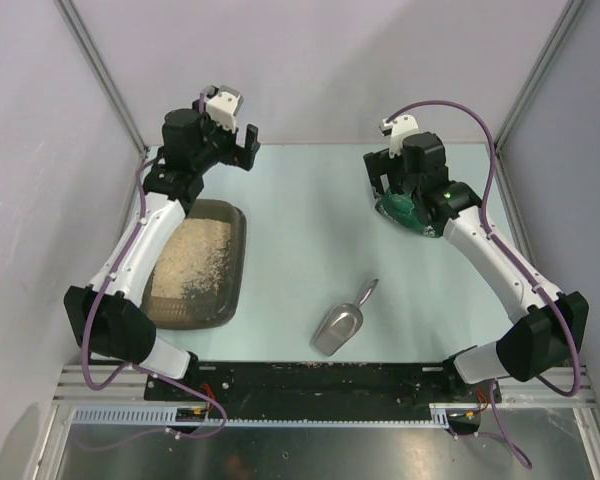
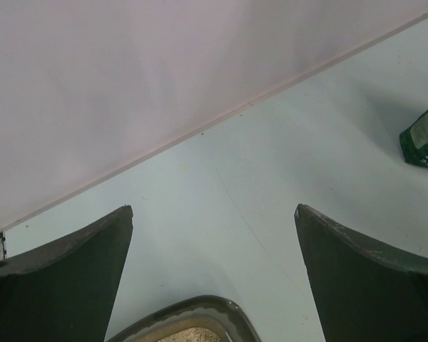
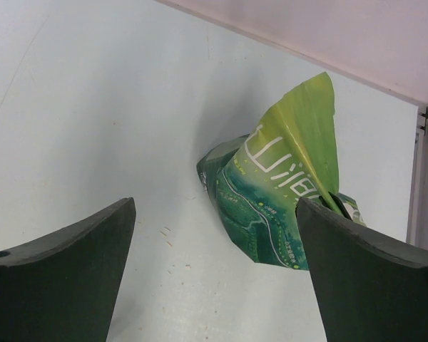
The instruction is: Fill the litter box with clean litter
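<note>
**Current state.** The litter box (image 1: 238, 255) is sitting on the table (image 1: 310, 240) beneath the left arm. The clean litter (image 1: 195, 262) is lying inside it, covering most of the floor and thinning toward the near end. The left gripper (image 1: 236, 150) is hovering just beyond the far rim of the litter box, fingers spread wide and gripping nothing. The right gripper (image 3: 214, 285) is hanging well to the right of the litter box, over the green pouch (image 3: 271, 206). Its fingers are likewise released and no contact is showing. The metal scoop (image 1: 340, 322) is lying untouched to the right of the litter box, off its near corner.

**Assessment.** The fill is looking partial. The right arm is holding still high above the pouch.

**Hazards.**
- The pouch is lying crumpled and tilted. Closing on its loose upper flap alone would be letting the body swing and dump granules short of the litter box.
- The left arm is stretching across the litter box, so a pour arriving from the right risks striking it.
- The litter box wall is shallow. Pouring from height would be bouncing granules over the rim.
</note>
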Available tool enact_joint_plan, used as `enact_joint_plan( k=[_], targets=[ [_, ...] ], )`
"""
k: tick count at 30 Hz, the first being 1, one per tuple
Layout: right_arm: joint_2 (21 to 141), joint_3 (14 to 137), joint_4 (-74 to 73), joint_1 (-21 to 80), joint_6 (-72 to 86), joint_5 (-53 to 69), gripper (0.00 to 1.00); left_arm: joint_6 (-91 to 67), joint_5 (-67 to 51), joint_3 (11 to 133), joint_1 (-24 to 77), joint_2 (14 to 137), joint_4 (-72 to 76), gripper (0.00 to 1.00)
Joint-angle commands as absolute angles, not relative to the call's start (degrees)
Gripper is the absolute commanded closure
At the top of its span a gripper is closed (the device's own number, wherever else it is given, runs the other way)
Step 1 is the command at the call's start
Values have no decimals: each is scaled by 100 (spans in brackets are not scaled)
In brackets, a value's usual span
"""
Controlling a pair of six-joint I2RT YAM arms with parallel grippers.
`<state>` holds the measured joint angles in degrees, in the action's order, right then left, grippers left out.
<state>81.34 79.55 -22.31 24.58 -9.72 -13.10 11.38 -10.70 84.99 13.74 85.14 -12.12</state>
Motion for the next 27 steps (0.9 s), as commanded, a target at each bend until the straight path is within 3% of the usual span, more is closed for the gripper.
enact_joint_plan(
  k=[1, 7, 13, 21, 27],
  targets=[
    [8156, 8112, -1969, 2479, -1116, -1336, 0, 1380, -1099, 8447, 1503, 8377, -1151, 0],
    [8112, 8112, -2258, 2479, -1950, -1195, 1, 1573, -291, 7124, 1591, 7499, -1415, 0],
    [8103, 8112, -2478, 2364, -1837, -871, 0, 2188, 254, 5934, 1591, 6505, -2047, 0],
    [8095, 8104, -2663, 2320, -1741, -476, 0, 2882, 88, 5512, 1170, 5863, -3471, 7],
    [8112, 8068, -2795, 2276, -1644, -71, 0, 2559, -570, 5826, 879, 6590, -3761, 8]
  ],
)
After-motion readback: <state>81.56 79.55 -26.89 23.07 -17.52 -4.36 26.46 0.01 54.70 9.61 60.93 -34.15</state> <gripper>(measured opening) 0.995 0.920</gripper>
